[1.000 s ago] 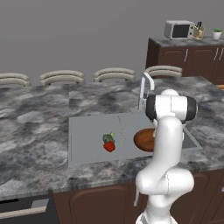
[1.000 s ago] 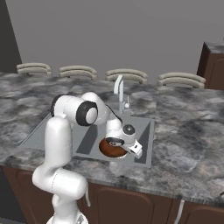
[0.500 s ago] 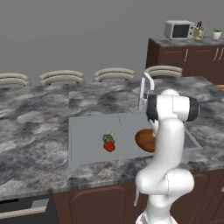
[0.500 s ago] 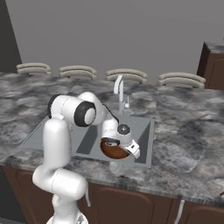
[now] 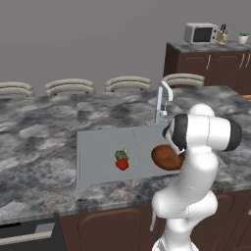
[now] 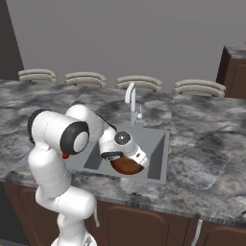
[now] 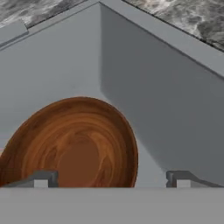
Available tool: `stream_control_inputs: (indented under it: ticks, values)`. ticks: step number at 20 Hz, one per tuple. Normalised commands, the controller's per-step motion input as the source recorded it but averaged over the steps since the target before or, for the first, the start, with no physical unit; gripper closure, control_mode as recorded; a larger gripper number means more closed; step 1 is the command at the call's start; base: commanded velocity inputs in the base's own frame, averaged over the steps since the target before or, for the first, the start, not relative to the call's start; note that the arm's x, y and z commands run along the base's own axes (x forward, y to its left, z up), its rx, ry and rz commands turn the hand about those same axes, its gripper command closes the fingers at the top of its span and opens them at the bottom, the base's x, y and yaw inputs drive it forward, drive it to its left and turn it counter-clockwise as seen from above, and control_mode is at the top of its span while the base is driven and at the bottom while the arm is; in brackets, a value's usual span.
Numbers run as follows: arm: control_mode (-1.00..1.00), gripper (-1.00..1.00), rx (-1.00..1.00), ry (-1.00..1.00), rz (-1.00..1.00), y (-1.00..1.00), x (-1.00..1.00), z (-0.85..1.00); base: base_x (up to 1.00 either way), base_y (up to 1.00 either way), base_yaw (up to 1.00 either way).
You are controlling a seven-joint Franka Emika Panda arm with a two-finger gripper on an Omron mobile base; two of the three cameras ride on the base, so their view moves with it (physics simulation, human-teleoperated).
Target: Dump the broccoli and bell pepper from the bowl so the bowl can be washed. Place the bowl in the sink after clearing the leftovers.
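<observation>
the bowl (image 7: 72, 142) sits in the sink (image 5: 95, 147), in the corner at the arm's side, empty, with its wooden inside facing the hand view. in the left base view the bowl (image 5: 165, 157) shows as a brown oval at the sink's right end, partly behind the white arm; in the right base view the bowl (image 6: 127, 166) lies just under the gripper (image 6: 139, 161), near the sink's front wall. the gripper's (image 7: 109, 179) jaws stand wide apart: one fingertip (image 7: 41, 179) lies over the bowl's near rim, the other is off to the side over bare grey sink floor, and nothing is clamped between them. whether that fingertip touches the rim i cannot tell.

the broccoli (image 5: 121, 155) and pepper (image 5: 122, 164) lie together on the sink floor near its middle, touching or nearly so, well apart from the bowl. the faucet (image 5: 163, 100) stands at the sink's back edge.
</observation>
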Motion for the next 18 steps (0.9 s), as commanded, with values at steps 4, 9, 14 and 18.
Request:
stream_control_inputs:
  ticks: [4,9,14,18]
  values:
    - [-1.0,-1.0,-0.11,-0.13,-0.02,0.17,-0.26,1.0,0.0,0.0,0.0]
    - [-1.0,-1.0,-0.11,-0.1,-0.02,0.12,-0.26,1.0,0.0,0.0,0.0]
    - [-1.0,-1.0,-0.11,-0.07,0.0,0.12,-0.25,1.0,0.0,0.0,0.0]
    - [-1.0,-1.0,-0.06,-0.02,0.0,0.1,-0.25,1.0,0.0,0.0,0.0]
